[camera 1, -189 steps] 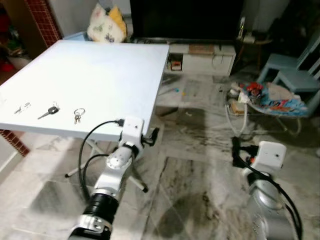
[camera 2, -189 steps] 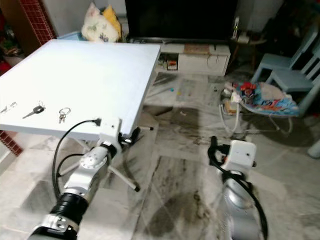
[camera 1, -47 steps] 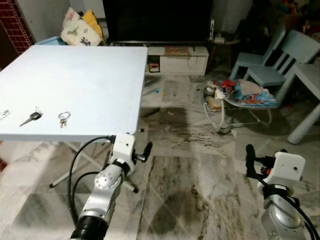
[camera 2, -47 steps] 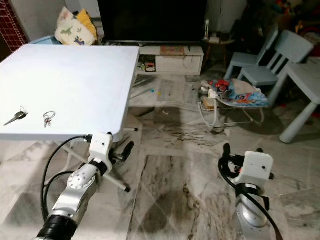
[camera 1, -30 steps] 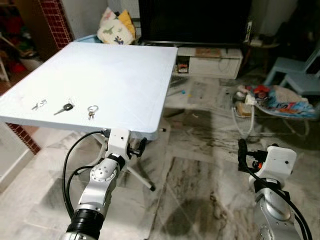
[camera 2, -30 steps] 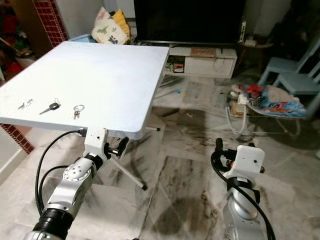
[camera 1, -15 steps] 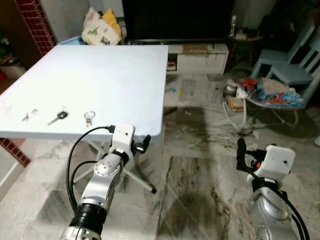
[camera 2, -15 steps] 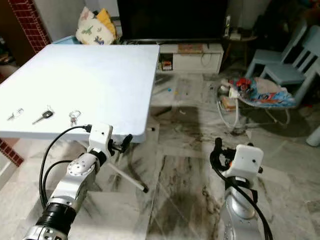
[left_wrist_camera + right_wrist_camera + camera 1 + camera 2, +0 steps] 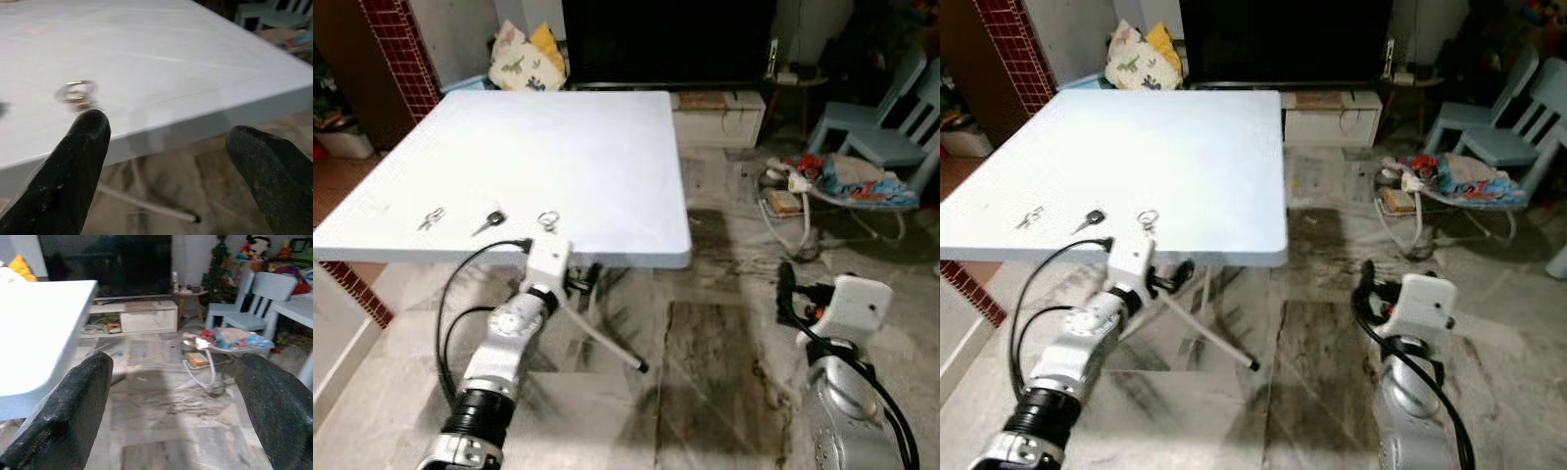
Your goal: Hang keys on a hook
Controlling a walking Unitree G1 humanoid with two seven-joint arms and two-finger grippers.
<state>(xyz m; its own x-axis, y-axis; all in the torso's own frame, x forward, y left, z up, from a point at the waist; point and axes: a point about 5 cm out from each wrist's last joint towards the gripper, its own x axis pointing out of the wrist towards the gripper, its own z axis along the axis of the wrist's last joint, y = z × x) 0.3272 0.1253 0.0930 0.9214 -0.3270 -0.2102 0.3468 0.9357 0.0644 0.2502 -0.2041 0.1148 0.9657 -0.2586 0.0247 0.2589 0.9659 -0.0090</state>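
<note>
Compared with half a second ago, the left tool (image 9: pixel 579 284) has come closer to the near edge of the table (image 9: pixel 607 147), and the key items sit nearer the picture centre, part of which is camera movement. Three small metal items lie in a row near the table's front edge: a key ring (image 9: pixel 547 220) closest to the left tool, a dark-headed key (image 9: pixel 490 220) beside it, and a further small key piece (image 9: pixel 432 217) on the far side. In the left wrist view the key ring (image 9: pixel 76 93) lies just beyond the tool's spread fingers (image 9: pixel 73 166), which are level with the table edge and hold nothing; this placement suits a low, forward reach onto the tabletop. The keys lie flat and apart from one another, so each can be taken singly, although a flat ring on a smooth surface will likely be awkward to pinch. The right tool (image 9: pixel 1363 294) is held at roughly table height over the marble floor (image 9: pixel 724 352), well apart from the table, with its fingers (image 9: pixel 58 416) spread and empty; it appears to be on standby. No hook can be identified, so the pickup step is judged not yet begun.
</note>
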